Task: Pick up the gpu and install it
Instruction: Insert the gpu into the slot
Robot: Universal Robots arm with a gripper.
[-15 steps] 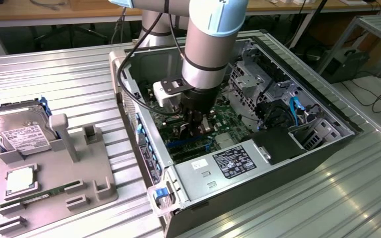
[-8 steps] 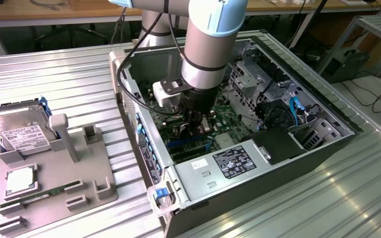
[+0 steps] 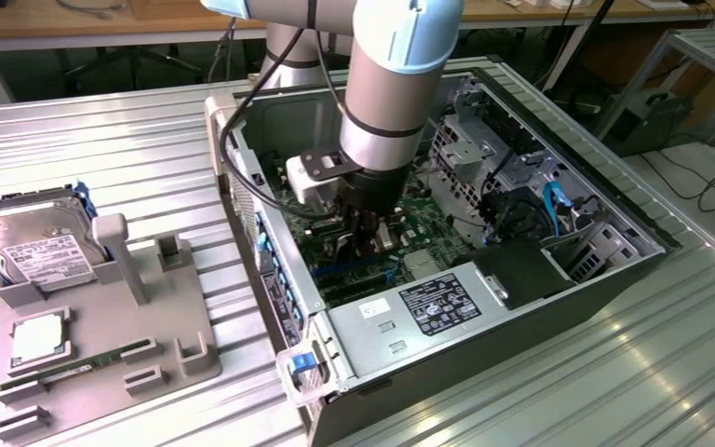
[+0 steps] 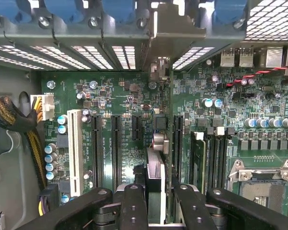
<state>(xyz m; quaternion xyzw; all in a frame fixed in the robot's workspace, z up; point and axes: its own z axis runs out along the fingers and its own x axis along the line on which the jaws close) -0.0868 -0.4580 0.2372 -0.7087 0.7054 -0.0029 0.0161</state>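
On the ribbed metal desk (image 3: pixel 109 140), a grey tray (image 3: pixel 109 345) with a silver hard drive (image 3: pixel 29 247) sits well apart from the open computer case (image 3: pixel 457 233). Inside the case, the arm (image 3: pixel 395 84) reaches down over the green motherboard (image 4: pixel 115 96). The jaws (image 4: pixel 155 199) are clamped on the gpu (image 4: pixel 155 177), edge-on above black slots (image 4: pixel 116 143), beside a white slot (image 4: pixel 76 148).

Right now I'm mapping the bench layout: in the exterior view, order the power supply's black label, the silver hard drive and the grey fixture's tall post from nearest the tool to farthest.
1. Black label on the power supply, inside the case beside the tool.
2. Tall grey post on the fixture, towards the exterior view's left.
3. Silver hard drive with a white label, farther left.
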